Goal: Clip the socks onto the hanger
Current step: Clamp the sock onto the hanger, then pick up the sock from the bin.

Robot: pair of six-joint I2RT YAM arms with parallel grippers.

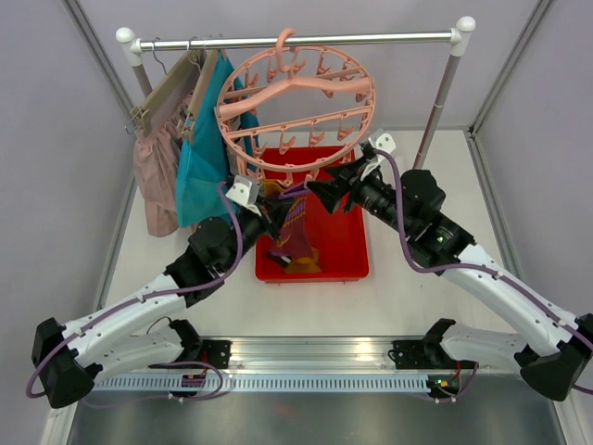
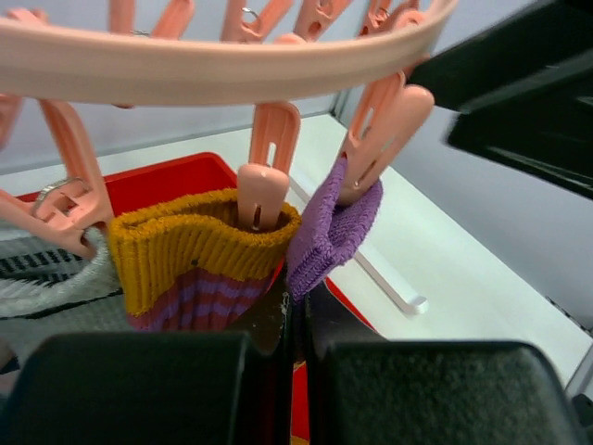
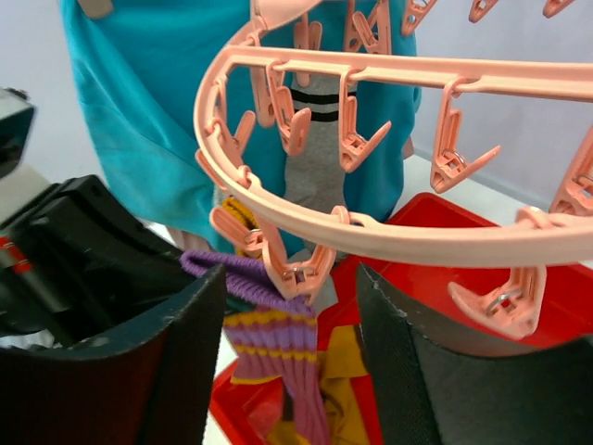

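The salmon-pink hanger (image 1: 296, 102) hangs from the rail, its ring tilted over the red tray. A purple sock (image 3: 278, 343) with yellow stripes hangs from one clip (image 3: 310, 269) on the near rim. My right gripper (image 3: 289, 278) is open, its fingers standing either side of that clip without touching it. My left gripper (image 2: 301, 320) is shut on the purple sock's cuff (image 2: 329, 232) just below the clip (image 2: 384, 139). Beside it a mustard-cuffed sock (image 2: 199, 250) hangs from another clip (image 2: 264, 185). A grey striped sock (image 3: 315, 158) is clipped further round.
The red tray (image 1: 347, 250) under the hanger holds more yellow socks (image 3: 417, 362). A teal garment (image 1: 206, 148) and a pale pink one (image 1: 157, 158) hang at the left of the rail (image 1: 296, 40). The rail's right post (image 1: 443, 93) stands behind my right arm.
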